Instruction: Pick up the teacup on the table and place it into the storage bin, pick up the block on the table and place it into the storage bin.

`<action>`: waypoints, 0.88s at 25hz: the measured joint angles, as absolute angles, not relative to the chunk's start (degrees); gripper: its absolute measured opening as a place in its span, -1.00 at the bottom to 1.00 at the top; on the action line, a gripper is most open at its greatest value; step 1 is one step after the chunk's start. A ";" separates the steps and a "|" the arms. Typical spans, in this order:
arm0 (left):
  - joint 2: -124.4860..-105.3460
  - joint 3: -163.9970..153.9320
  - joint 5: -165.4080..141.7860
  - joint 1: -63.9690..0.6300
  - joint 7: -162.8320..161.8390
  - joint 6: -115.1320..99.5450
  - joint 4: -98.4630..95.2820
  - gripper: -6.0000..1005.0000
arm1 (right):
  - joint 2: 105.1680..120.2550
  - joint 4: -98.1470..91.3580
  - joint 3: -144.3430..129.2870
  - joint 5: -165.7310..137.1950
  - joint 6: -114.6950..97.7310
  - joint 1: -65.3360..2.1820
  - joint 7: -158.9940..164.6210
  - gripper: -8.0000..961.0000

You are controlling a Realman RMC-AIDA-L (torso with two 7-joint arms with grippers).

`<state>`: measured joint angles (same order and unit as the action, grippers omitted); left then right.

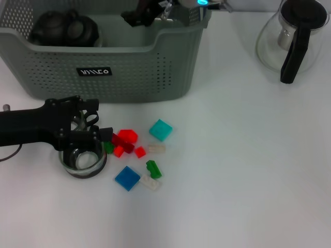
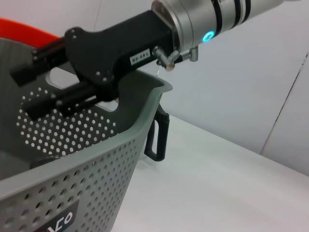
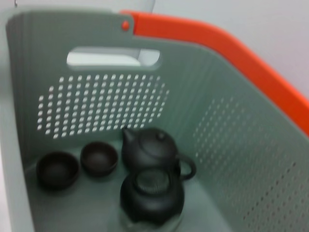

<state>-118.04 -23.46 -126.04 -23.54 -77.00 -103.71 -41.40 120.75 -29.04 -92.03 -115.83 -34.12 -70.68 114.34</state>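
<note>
A clear glass teacup (image 1: 83, 161) stands on the white table in front of the storage bin (image 1: 129, 72). My left gripper (image 1: 98, 129) hovers right over the teacup's far rim, reaching in from the left. Loose blocks lie just right of the teacup: red ones (image 1: 125, 138), a teal one (image 1: 161, 129), a blue one (image 1: 127, 177), green ones (image 1: 153, 169) and clear ones (image 1: 156, 148). My right gripper (image 1: 133, 17) (image 2: 24, 89) hangs above the bin's back right corner, open and holding nothing.
Inside the bin (image 3: 231, 145) sit two dark teapots (image 3: 152, 191) and two dark small cups (image 3: 99, 158). A glass pitcher with a black handle (image 1: 295, 39) stands at the back right. An orange edge (image 3: 241, 53) shows behind the bin.
</note>
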 joint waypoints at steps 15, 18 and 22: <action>-117.42 -23.42 -126.21 -23.45 -77.52 -105.42 -43.49 0.87 | 120.28 -71.94 -80.66 -99.83 -59.35 -41.62 108.23 0.38; -117.15 -23.53 -126.23 -23.36 -77.52 -106.07 -44.32 0.87 | 120.20 -72.73 -77.00 -92.80 -70.35 -36.52 104.26 0.40; -116.82 -23.82 -127.72 -23.19 -77.28 -107.51 -45.75 0.87 | 120.07 -67.85 -72.50 -89.87 -85.71 -33.26 98.15 0.55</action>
